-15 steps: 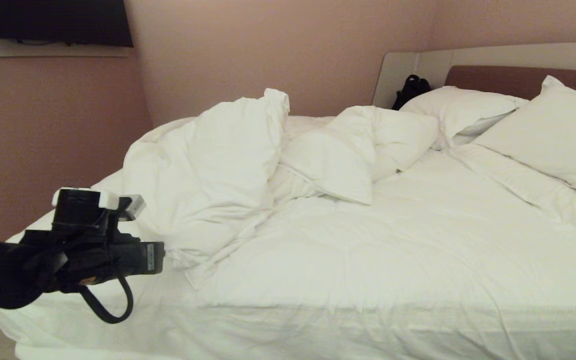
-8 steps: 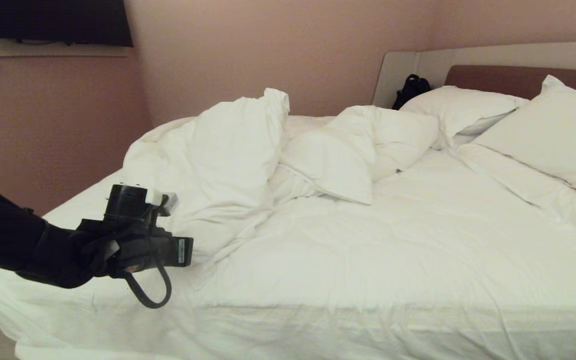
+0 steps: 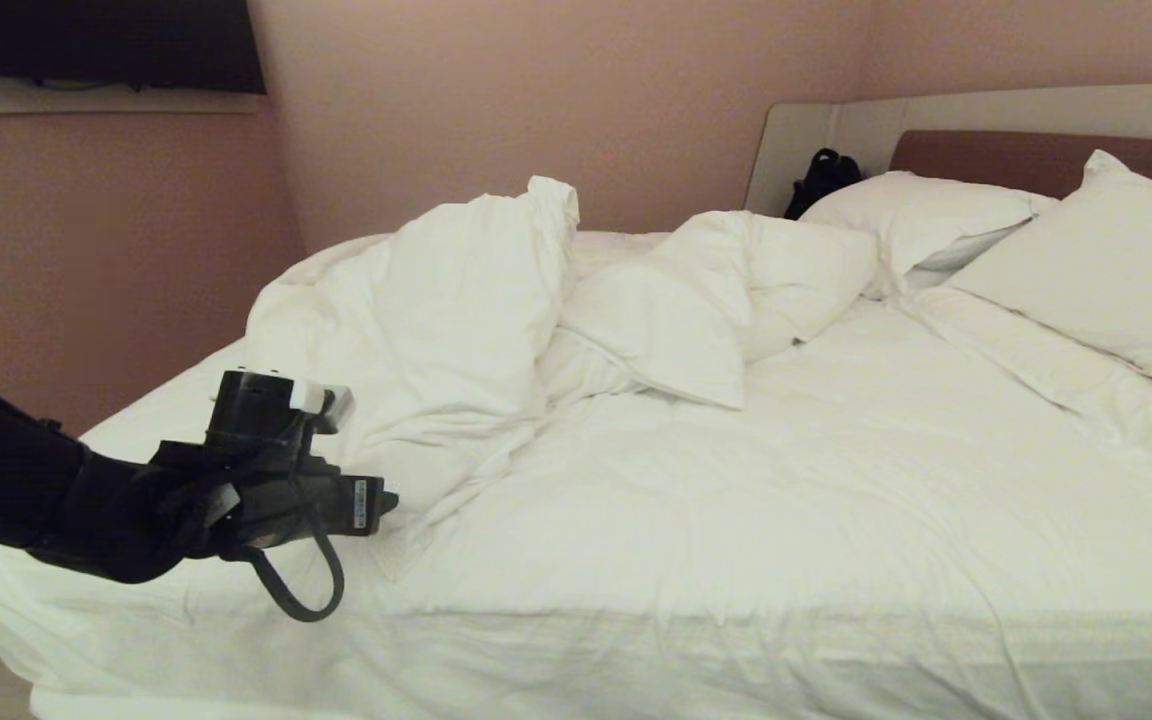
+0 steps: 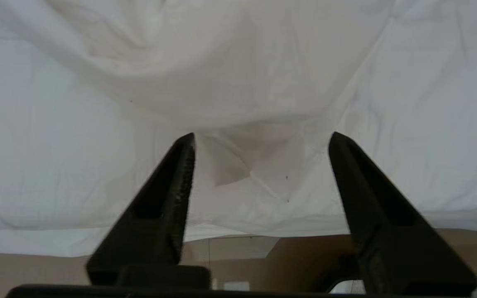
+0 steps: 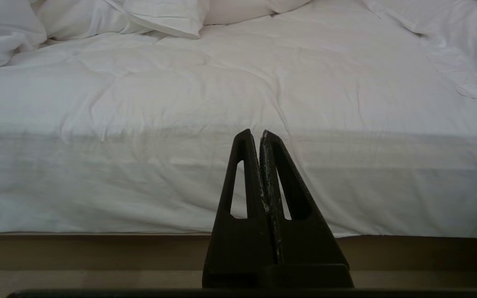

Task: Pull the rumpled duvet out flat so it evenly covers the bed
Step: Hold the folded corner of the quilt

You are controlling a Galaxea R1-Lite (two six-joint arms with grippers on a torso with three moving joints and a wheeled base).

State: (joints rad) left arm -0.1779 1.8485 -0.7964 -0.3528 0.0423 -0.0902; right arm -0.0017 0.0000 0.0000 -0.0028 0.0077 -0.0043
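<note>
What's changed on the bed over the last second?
The left pincer has travelled from the bed's near left corner in toward the bunched duvet and now stands open at its edge, holding nothing. Duvet and pillows lie as before; the right pincer stays shut, parked.

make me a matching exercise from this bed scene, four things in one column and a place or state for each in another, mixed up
Things:
1. left gripper
2. right gripper
3. duvet
4. pillows

States or places:
A. shut, empty, facing the bed's near side
B. bunched in a heap on the left part of the bed
C. against the headboard
D. open, at the duvet's folded edge

Pairs: 1-D, 2-A, 3-B, 4-C
</note>
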